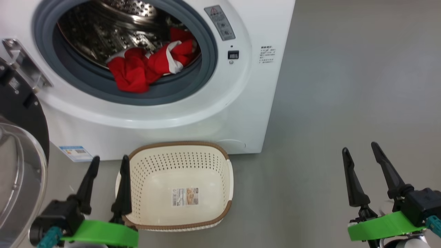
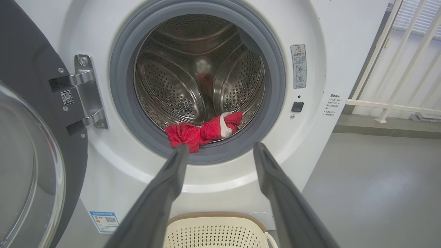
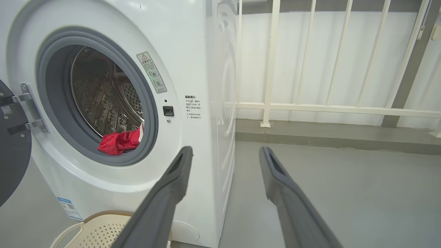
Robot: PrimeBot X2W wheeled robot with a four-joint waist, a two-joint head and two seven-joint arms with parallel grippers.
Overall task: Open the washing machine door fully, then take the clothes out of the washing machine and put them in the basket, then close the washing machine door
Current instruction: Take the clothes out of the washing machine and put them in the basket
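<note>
Red fabric clothes with white trim (image 1: 144, 67) lie in a heap at the lower front edge of the perforated steel drum (image 1: 103, 31), and one fold hangs over onto the grey rubber gasket (image 1: 179, 91). This drum belongs to the big white front-loading washing machine (image 1: 206, 113), which stands on the smooth grey floor (image 1: 327, 103). The large round black washing machine door (image 1: 20, 113) is swung open to the left on its metal hinge (image 1: 24, 65), and its bulging clear glass window (image 1: 17, 179) faces toward me at the lower left of the head view.

Just in front of the machine, below the opening, stands the small cream plastic basket with perforated sides and a brown rim (image 1: 193, 164); a label sticker (image 1: 185, 196) lies on its bottom.

My left gripper (image 1: 110, 159) is just beside the left side of the basket, with its two dark fingers spread apart and gripping nothing. One finger overlaps the basket rim in the head view; I cannot tell if it touches. My right gripper (image 1: 359, 147) is over the bare floor, well apart from the basket and the machine, also spread wide and gripping nothing. Behind the machine the right wrist view shows a white railing (image 3: 327, 108)
</note>
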